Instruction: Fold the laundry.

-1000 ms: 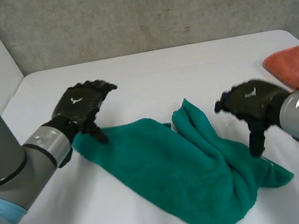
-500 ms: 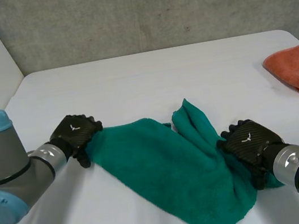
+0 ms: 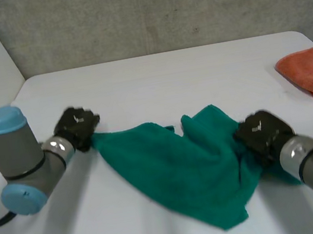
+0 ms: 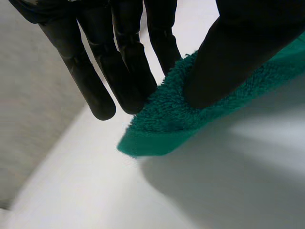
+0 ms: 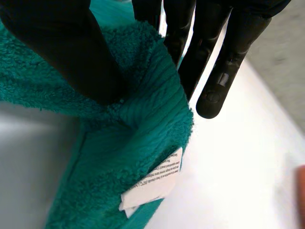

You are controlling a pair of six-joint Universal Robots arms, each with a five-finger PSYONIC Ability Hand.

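Green towel (image 3: 170, 163) is down on the white table (image 3: 155, 75), strung btw both hands. Its middle is slumped and rumpled on the surface, w/ a loose flap trailing toward me.

Left hand (image 3: 75, 124) has the towel's corner on its own side. In the left wrist view the thumb (image 4: 228, 57) is pressed onto the top of the terry and the fingers (image 4: 93, 71) are straight and tucked behind the cloth, so it's a flat pinch, not a fist. Only the tip of the corner pokes out past the fingertips, and it throws a shadow on the table under it.

Right hand (image 3: 261, 134) is clamped on the opposite end. In the right wrist view the thumb (image 5: 62, 52) digs into a bunched fold, w/ the fingers (image 5: 224, 57) straight-ish on the other side of the edge, so same deal: towel pinched btw thumb and fingers. There's a white label (image 5: 151, 185) sewn on the hem just past the fingertips. Can't read the print.

From the head view the right-hand end looks a lot more bunched up than the left-hand end, which is pulled to a neat point.

Other stuff: an orange cloth (image 3: 311, 70) sits past the right hand, out toward the far outer edge of the table and well apart from the towel. A grey concrete wall (image 3: 156, 9) is behind the table.
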